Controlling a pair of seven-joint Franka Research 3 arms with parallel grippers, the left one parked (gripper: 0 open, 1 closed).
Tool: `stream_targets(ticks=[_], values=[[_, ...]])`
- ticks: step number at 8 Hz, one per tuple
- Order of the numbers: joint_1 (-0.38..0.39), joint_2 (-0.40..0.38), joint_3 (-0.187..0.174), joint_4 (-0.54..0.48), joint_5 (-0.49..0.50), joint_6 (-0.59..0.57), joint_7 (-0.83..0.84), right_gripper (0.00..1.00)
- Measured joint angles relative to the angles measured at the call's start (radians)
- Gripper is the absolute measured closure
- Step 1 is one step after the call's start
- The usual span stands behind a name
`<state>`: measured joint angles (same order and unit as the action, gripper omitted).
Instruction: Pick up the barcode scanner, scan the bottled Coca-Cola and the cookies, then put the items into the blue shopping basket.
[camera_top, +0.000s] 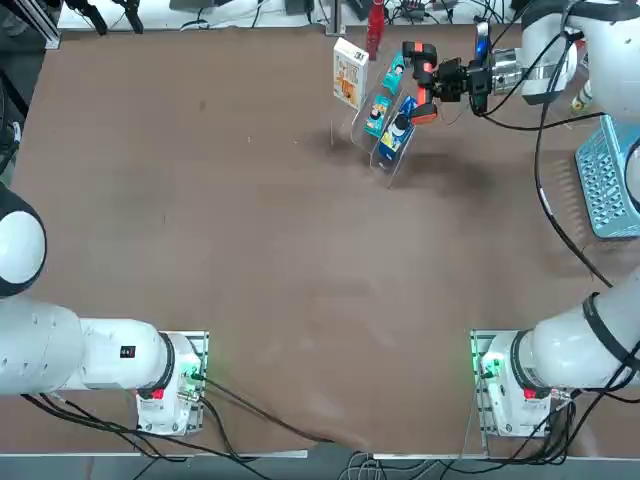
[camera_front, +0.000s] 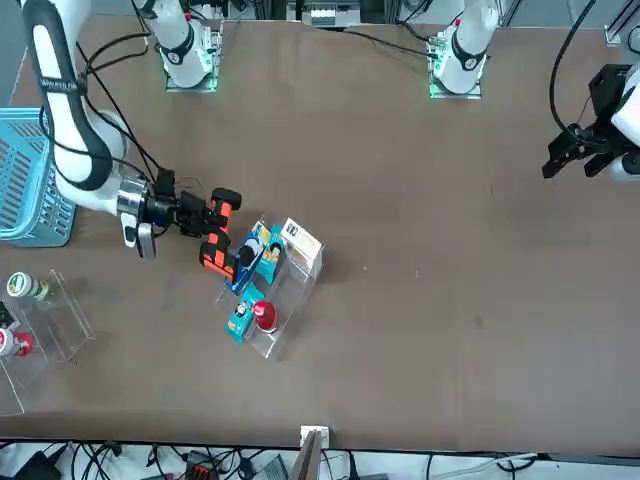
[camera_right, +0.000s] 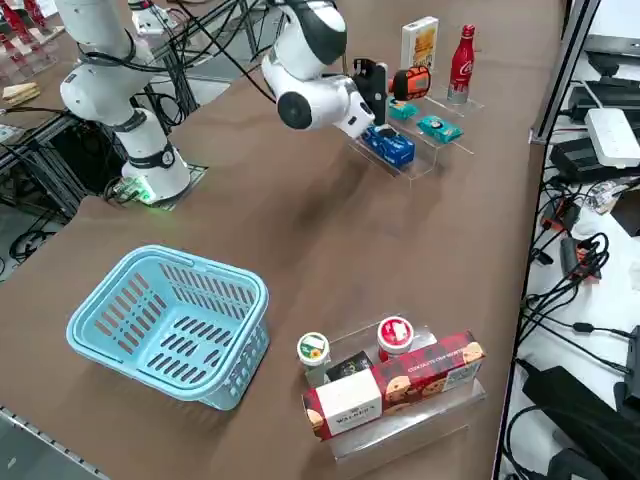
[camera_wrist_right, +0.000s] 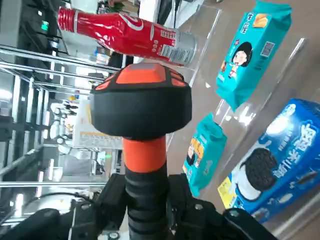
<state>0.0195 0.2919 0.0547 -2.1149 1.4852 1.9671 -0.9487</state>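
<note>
We've got the barcode scanner (camera_wrist_right: 142, 130) clamped in our right gripper (camera_top: 462, 78) jaws, head aimed at the bottled Coca-Cola (camera_wrist_right: 125, 34), eleven o'clock overhead.

Table: brown table top (camera_top: 250, 250), bare over most of its middle.
Far display stand: clear plastic tiered stand (camera_right: 425, 160) at the far right of the table.
Stand contents: two teal snack packets (camera_wrist_right: 252, 50) (camera_wrist_right: 202, 152) and one dark blue biscuit packet (camera_wrist_right: 275, 160) with a black-and-white sandwich biscuit printed on it.
Near display stand: second clear stand (camera_right: 400, 425) at the right edge of the table.
Near stand contents: long red patterned box (camera_right: 395, 385) lying flat, two small round-lidded cups (camera_right: 313, 350) (camera_right: 395, 333) just behind it.
Surroundings: cables (camera_right: 580, 260) and a white device (camera_right: 610, 135) beyond the table edge.
</note>
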Motion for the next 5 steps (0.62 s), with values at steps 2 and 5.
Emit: stream_targets(ticks=[2, 5], values=[[0.0, 0.059, 0.0, 0.027, 0.062, -0.059, -0.045, 0.57], [0.0, 0.163, 0.0, 0.097, 0.083, -0.072, -0.067, 0.57]])
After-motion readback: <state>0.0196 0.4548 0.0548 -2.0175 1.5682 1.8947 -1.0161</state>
